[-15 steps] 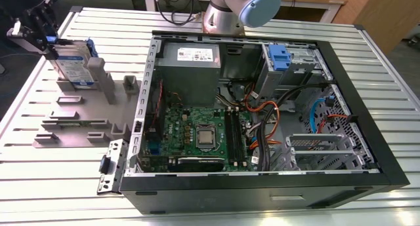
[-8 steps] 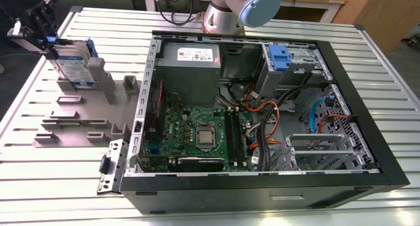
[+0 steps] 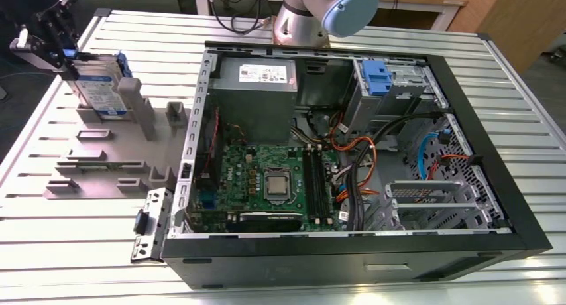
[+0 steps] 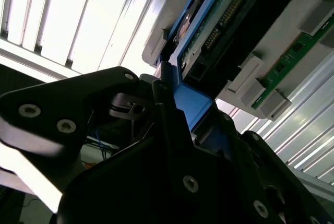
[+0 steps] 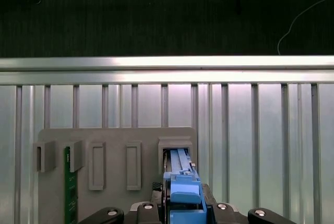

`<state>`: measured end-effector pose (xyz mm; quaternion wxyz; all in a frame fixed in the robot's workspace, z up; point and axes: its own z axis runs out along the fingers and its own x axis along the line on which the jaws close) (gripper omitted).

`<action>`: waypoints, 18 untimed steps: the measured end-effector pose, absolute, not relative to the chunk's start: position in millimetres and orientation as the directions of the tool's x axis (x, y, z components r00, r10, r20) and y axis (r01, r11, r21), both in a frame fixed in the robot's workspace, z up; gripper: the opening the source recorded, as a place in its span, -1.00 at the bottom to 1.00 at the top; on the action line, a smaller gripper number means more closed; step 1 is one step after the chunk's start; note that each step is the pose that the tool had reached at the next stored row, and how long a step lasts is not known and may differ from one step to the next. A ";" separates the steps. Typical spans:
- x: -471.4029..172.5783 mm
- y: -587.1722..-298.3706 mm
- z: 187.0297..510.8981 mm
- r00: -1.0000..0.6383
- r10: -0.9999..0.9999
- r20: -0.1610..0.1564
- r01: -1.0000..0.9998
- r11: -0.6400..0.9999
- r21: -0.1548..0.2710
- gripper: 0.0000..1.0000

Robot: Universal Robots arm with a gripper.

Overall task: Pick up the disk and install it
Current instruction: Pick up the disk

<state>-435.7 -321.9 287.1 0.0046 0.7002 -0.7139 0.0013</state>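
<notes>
In the exterior view, at its left, the disk point(image 3: 95, 89) stands on edge in the grey holder block point(image 3: 102, 166), showing its white-and-blue label and blue rails. My gripper point(image 3: 57, 50) comes down on its upper end from above. In the first wrist view the disk point(image 5: 180, 174) appears edge-on, its blue rail running from the holder's slot up between my gripper's point(image 5: 182, 205) jaws. The second wrist view shows the disk's circuit-board side point(image 4: 224, 15), with a dark finger point(image 4: 164, 96) pressed against the blue rail point(image 4: 194, 101). The gripper is shut on the disk.
An open computer case point(image 3: 460, 119) fills the middle and the exterior view's right of the slatted metal table point(image 3: 79, 252). A blue latch point(image 3: 376, 76) sits in its drive bay. A green memory stick point(image 5: 68, 182) stands in the holder. The arm's base point(image 3: 305, 16) rises behind the case.
</notes>
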 end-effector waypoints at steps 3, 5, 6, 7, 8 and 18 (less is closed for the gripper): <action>-435.7 -321.9 287.1 -0.019 -1.000 0.008 -1.000 0.019 0.005 -0.27; -435.7 -321.8 288.2 -0.019 -1.000 0.008 -1.000 0.019 0.005 -0.27; -435.7 -321.9 289.1 -0.019 -1.000 0.008 -1.000 0.019 0.004 -0.27; -435.7 -321.9 290.5 -0.019 -1.000 0.008 -1.000 0.019 0.005 -0.27; -435.7 -321.9 291.6 -0.019 -1.000 0.008 -1.000 0.019 0.005 -0.27; -435.7 -321.9 300.9 -0.019 -1.000 0.008 -1.000 0.019 0.005 -0.27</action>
